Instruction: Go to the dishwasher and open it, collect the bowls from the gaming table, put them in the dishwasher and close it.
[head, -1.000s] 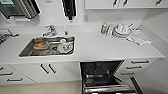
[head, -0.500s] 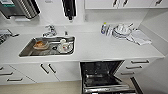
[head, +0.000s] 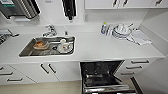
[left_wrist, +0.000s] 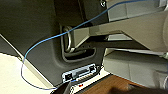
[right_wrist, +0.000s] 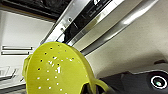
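Yellow-green plastic bowl (right_wrist: 58, 71) with little holes is sitting clenched in the right tool (right_wrist: 93, 88), just beside the shiny steel door edge of the open dishwasher (head: 103, 76) under the white counter (head: 100, 48). Left tool: I cannot tell.

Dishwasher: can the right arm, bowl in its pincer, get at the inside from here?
Probably yes. The dishwasher door hangs open, its edge close above the yellow-green bowl; nothing stands between them.
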